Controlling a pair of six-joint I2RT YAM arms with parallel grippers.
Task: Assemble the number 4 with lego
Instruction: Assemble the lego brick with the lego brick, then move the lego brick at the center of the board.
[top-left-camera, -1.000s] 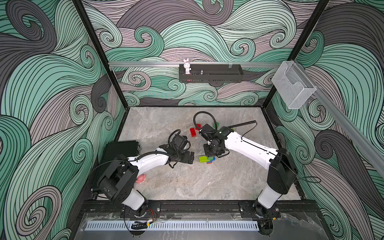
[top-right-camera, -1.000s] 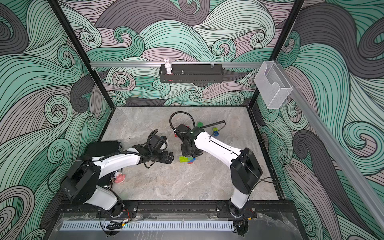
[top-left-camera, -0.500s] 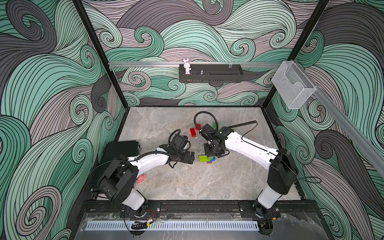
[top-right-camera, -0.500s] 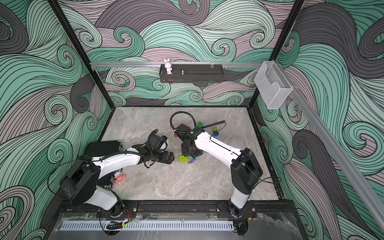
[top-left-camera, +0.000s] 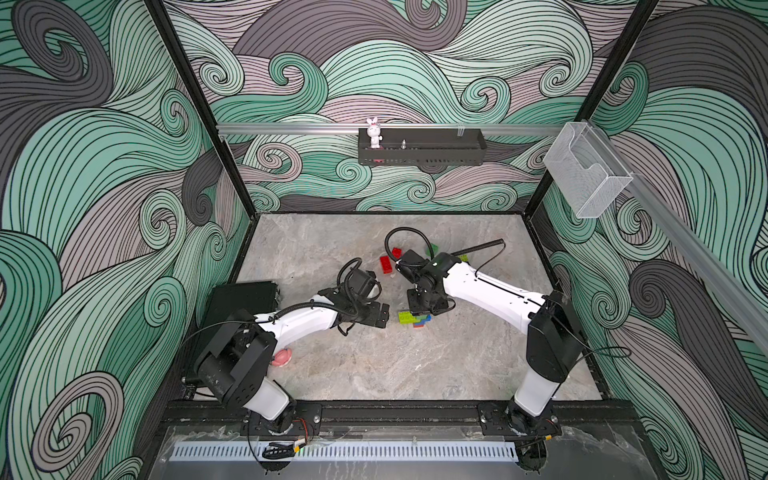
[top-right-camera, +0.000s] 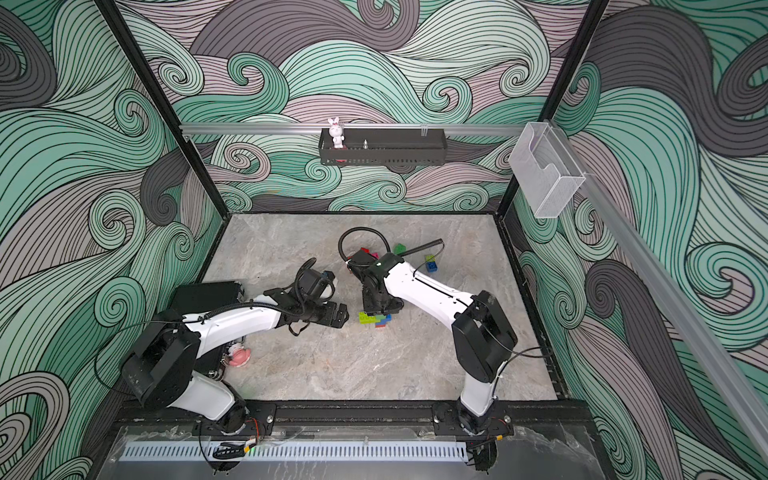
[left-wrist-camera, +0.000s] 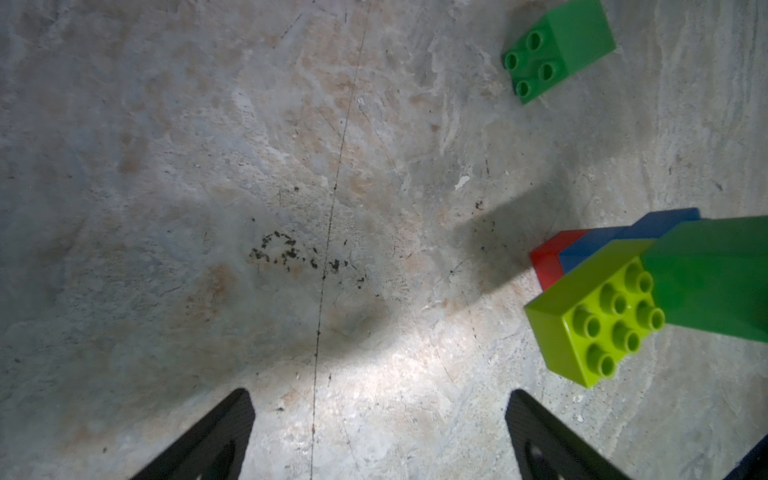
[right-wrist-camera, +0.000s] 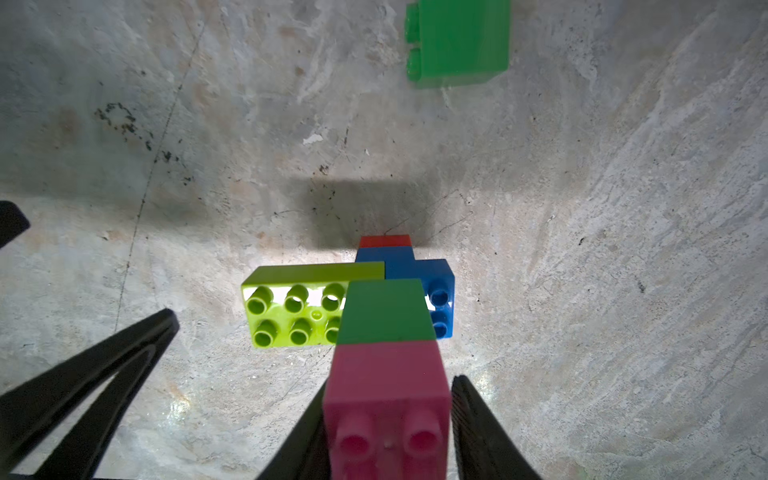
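Observation:
A stack of lego stands mid-table: a lime brick (right-wrist-camera: 291, 307) (top-left-camera: 406, 318) (left-wrist-camera: 590, 320), a blue brick (right-wrist-camera: 436, 274) and a red brick (right-wrist-camera: 384, 241) at the bottom. A dark green brick (right-wrist-camera: 384, 311) sits above them and a pink brick (right-wrist-camera: 386, 374) is on top. My right gripper (right-wrist-camera: 390, 380) (top-left-camera: 424, 305) hangs over the stack, open, its jaws on either side of the pink brick with a thin gap on one side. My left gripper (left-wrist-camera: 378, 395) (top-left-camera: 380, 313) is open just left of the lime brick, over bare floor.
A loose green brick (right-wrist-camera: 457, 41) (left-wrist-camera: 557, 45) lies near the stack. Red bricks (top-left-camera: 385, 264), a green brick (top-right-camera: 400, 248) and a blue brick (top-right-camera: 431, 266) lie behind the right arm. A black box (top-left-camera: 245, 297) and a pink object (top-left-camera: 282, 357) sit by the left arm.
The right jaws have opened wider around the pink brick. Both arms stay almost where they were.

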